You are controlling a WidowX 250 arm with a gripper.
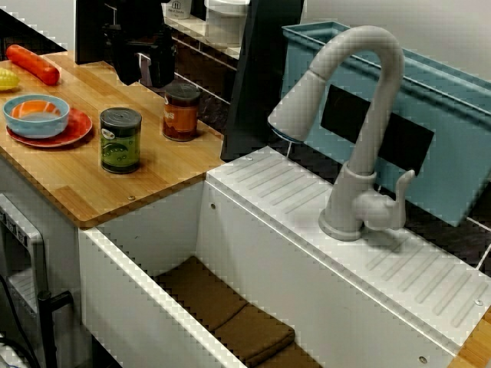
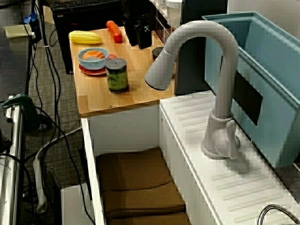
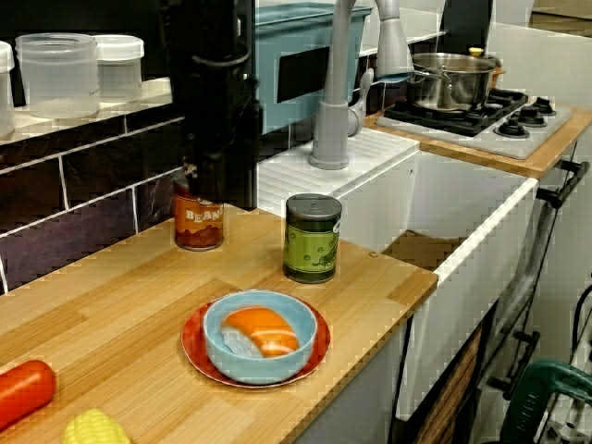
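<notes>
Wooden surface (image 1: 77, 176) beside the sink (image 1: 165, 230) is lying beneath your gripper (image 1: 144, 67), which is hovering with its fingers apart, gripping nothing. You are looking at the bean can (image 1: 182, 115) standing upright just below it, sinkward. Farther out, the green can (image 1: 120, 142) is standing, and a blue bowl (image 3: 250, 370) holding an orange piece (image 3: 262, 330) is sitting on a red plate (image 3: 192, 350).

On the pale wooden desk (image 1: 77, 180), the dark green tin can (image 1: 120, 139) stands between the blue bowl (image 1: 36, 115), set on a red round plate (image 1: 74, 130), and the white sink (image 1: 153, 230). The brown bean can (image 1: 182, 112) stands behind the tin can, nearer the wall, with the black tool (image 1: 143, 75) above and close by. Beyond the plate lie a red sausage (image 1: 32, 64) and a yellow corn cob (image 1: 6, 78).
</notes>
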